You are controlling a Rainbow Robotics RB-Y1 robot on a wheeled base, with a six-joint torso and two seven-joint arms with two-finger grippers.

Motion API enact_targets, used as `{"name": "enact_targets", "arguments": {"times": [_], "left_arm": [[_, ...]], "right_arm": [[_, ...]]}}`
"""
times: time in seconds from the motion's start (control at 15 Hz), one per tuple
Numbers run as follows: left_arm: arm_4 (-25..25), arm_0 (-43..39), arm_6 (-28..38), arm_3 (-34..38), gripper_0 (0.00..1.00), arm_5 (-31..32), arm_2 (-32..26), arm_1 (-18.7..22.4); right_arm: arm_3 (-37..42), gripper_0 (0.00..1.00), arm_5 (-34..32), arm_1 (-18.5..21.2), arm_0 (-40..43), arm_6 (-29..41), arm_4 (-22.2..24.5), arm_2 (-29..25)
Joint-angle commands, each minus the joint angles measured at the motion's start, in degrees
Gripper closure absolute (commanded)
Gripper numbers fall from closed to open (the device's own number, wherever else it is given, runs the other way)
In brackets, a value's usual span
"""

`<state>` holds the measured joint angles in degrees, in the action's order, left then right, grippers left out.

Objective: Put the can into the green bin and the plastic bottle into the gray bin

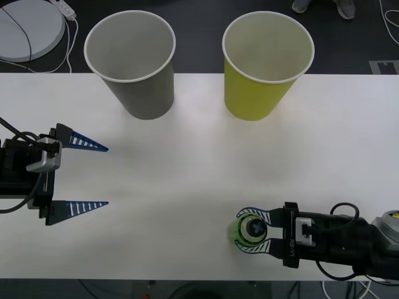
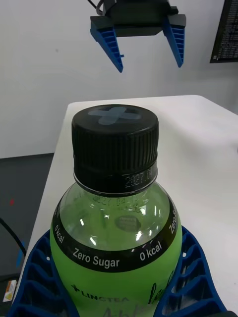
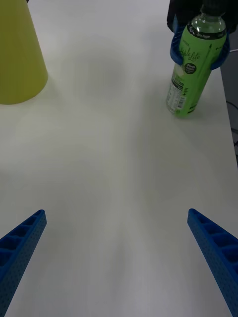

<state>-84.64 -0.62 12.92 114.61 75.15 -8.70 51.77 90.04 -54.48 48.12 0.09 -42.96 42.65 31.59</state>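
Observation:
The plastic bottle [image 1: 250, 229] of green liquid, with a black cap, stands upright near the table's front right edge. My right gripper [image 1: 242, 231] is shut on the plastic bottle [image 2: 115, 237], its blue fingers [image 2: 193, 277] hugging both sides below the shoulder. From the left wrist the bottle [image 3: 191, 74] rests on the table in that grip. My left gripper [image 1: 106, 176] stands open over the table's left side, holding nothing, and faces the bottle [image 2: 149, 64]. The gray bin [image 1: 132, 59] stands back left, the green bin [image 1: 265, 62] back right. The can is out of view.
The white table [image 1: 199, 168] lies bare between the two grippers and the bins. A white round disc [image 1: 28, 28] with a cable lies on the dark floor beyond the back left corner. The green bin [image 3: 17, 59] sits far from the bottle.

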Motion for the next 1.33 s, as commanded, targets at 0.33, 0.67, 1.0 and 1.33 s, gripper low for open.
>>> {"name": "enact_targets", "arguments": {"times": [0.33,0.67,1.0,1.33], "left_arm": [[0.0,0.0,0.0,0.0,0.00,0.0,0.0,0.0],[0.0,0.0,0.0,0.0,0.00,0.0,0.0,0.0],[0.0,0.0,0.0,0.0,0.00,0.0,0.0,0.0],[0.0,0.0,0.0,0.0,0.00,0.0,0.0,0.0]], "right_arm": [[9.8,1.00,1.8,3.2,7.9,5.8,1.1,-9.2],[17.4,1.00,1.7,5.0,13.9,15.5,3.7,-18.1],[23.1,1.00,1.7,6.0,15.8,26.9,6.8,-25.2],[29.0,1.00,1.8,6.0,15.6,39.3,10.3,-31.2]]}}
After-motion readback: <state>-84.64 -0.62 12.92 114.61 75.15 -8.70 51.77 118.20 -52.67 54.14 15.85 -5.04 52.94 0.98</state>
